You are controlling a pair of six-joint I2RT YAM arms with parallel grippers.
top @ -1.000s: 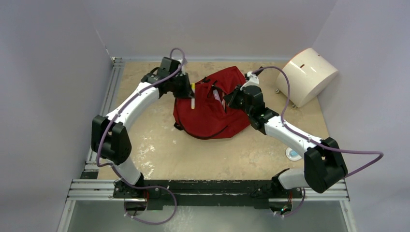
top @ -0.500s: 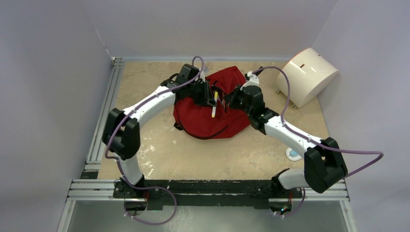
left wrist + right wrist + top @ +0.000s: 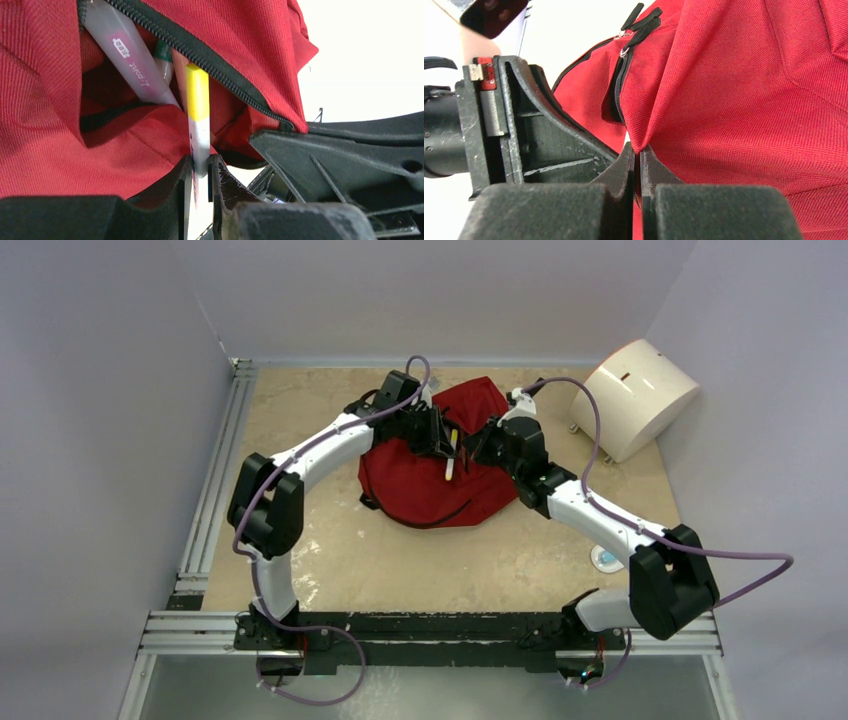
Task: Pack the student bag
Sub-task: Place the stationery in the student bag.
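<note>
I have my left gripper [image 3: 200, 167] pinching a yellow-capped white marker [image 3: 198, 107], with the cap at the unzipped pocket [image 3: 100, 107]. My right gripper [image 3: 637, 156] is clamped on a fold of the red student bag [image 3: 415, 490]. The bag lies mid-table [image 3: 330, 550], toward the far wall.

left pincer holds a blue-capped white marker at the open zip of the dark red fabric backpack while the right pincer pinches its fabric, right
No: the cap is yellow, not blue, as the left wrist view shows. The left pincer holds that white marker at the open zip of the dark-red fabric backpack while the right pincer pinches its fabric.
</note>
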